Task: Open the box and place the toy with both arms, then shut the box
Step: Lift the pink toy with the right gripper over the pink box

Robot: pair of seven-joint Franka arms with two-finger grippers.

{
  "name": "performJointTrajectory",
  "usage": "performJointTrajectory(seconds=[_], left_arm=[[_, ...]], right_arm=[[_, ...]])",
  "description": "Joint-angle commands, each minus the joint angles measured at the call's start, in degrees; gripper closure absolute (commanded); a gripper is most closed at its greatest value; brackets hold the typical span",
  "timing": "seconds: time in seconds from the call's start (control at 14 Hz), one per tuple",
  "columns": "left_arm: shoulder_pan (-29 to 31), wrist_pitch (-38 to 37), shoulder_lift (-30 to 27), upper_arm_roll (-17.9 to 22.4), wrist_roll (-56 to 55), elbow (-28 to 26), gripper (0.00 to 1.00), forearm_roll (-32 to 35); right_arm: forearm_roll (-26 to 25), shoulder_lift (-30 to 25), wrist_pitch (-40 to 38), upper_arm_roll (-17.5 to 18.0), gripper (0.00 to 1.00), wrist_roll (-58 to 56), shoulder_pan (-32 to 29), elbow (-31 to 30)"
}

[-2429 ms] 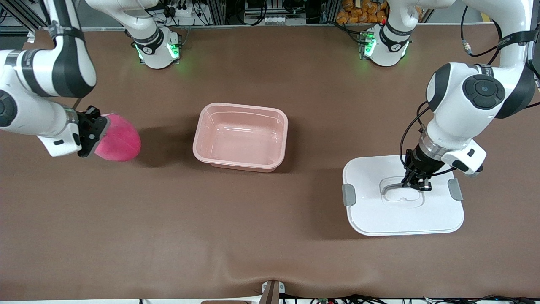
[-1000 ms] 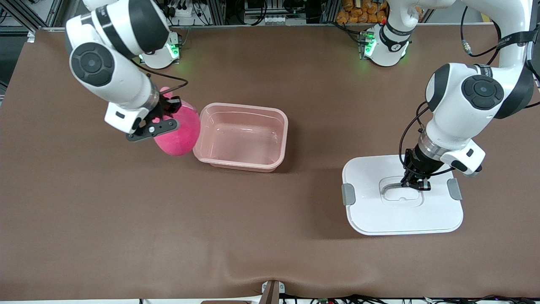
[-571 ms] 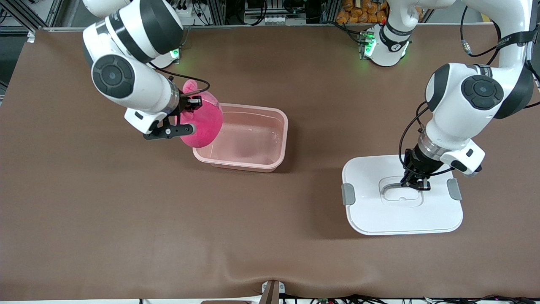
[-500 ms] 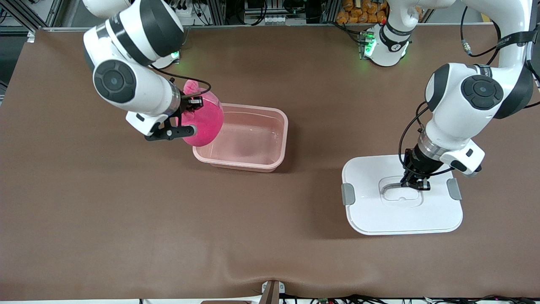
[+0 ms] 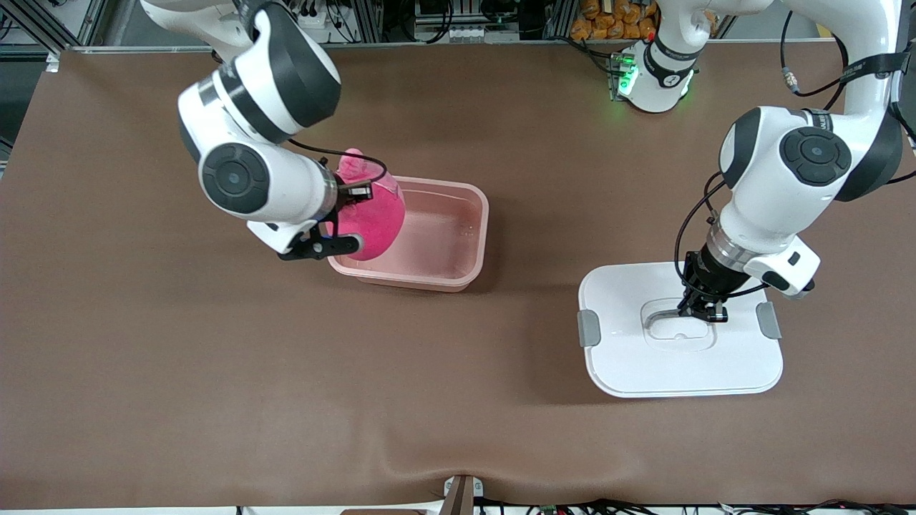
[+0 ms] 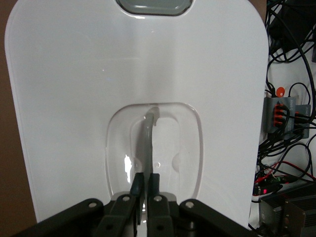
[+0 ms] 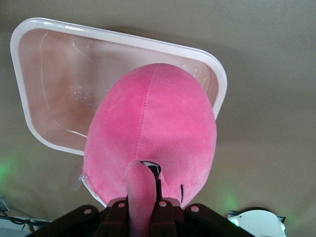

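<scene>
Opening was done: the white lid (image 5: 680, 336) hung above the table, the left gripper (image 5: 703, 312) clamped on its handle (image 6: 148, 140). The right gripper (image 5: 342, 214) pinched the pink plush toy (image 5: 368, 218) over the open pink box (image 5: 458, 236)'s edge; releasing and closing remained.

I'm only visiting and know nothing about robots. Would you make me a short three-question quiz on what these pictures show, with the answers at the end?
1. True or false: the white lid with grey side clips sits on the translucent pink plastic tub.
2. What does the right gripper hold? A) the lid B) a bright-pink plush toy C) nothing
3. Fill in: the left gripper has its jaws shut on the lid's clear ____.

Key
1. False: the lid hangs above the brown table, toward the left arm's end, apart from the tub.
2. B: it hangs over the tub's end toward the right arm.
3. handle.
</scene>
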Motion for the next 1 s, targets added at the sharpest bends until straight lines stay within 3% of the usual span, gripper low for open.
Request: performJointTrajectory(seconds=[0.0, 0.93], left_arm=[[0.2, -0.4, -0.6, -0.1, 1.4, -0.3, 1.0, -0.9], [0.2, -0.4, -0.1, -0.1, 1.4, -0.2, 1.0, -0.9]], right_arm=[[0.9, 2.4, -2.0, -0.5, 1.0, 1.1, 0.6, 3.4], [0.4, 7.8, 0.5, -0.7, 1.0, 3.1, 0.8, 3.1]])
